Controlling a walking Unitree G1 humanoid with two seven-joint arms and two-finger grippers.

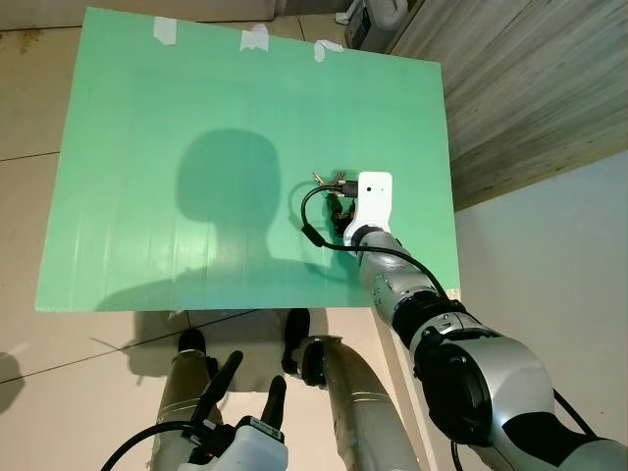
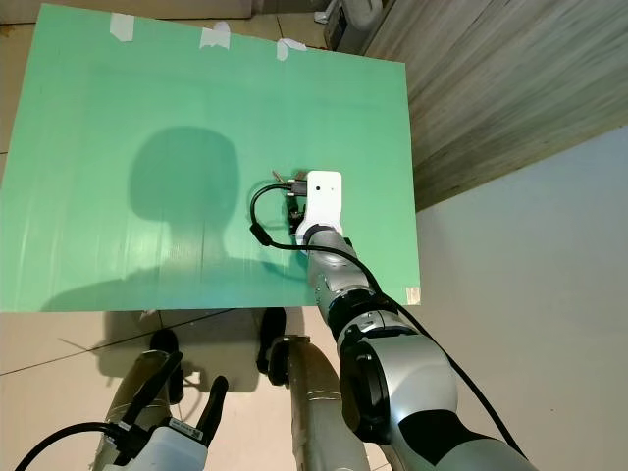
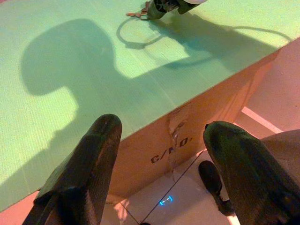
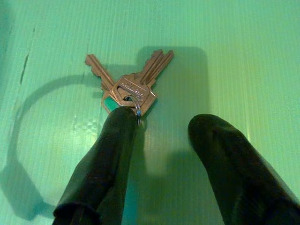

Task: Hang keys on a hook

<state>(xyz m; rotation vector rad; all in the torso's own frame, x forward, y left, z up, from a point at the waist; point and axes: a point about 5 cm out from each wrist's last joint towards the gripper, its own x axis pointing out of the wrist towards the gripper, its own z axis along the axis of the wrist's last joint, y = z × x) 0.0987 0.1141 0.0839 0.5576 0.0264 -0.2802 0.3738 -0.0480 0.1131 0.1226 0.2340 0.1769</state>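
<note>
Fingers of the left gripper (image 1: 247,392) stand spread apart with nothing between them, low at the near edge of the head views, just short of the cardboard box (image 3: 197,136) whose brown side carries black printed letters. Above that side lies the green board (image 1: 196,128) that tops the box, and the robot's own head and shoulders throw a dark shadow (image 1: 231,186) across its middle. Farther out, the right arm reaches over the near right part of the board, a black cable (image 1: 312,211) looping beside its white wrist housing. At the end of it the right gripper (image 4: 161,129) is released, its two black fingers parted and pressed down toward the surface. The bunch of keys (image 4: 129,82) lies flat on the green board, fanned out on a small ring; one finger tip (image 4: 119,124) touches the key heads at the ring, while the other finger rests apart on bare board. At the far edge, strips of pale tape (image 1: 255,37) hold the board down, and a wooden-plank wall (image 1: 530,88) runs along the right.
</note>
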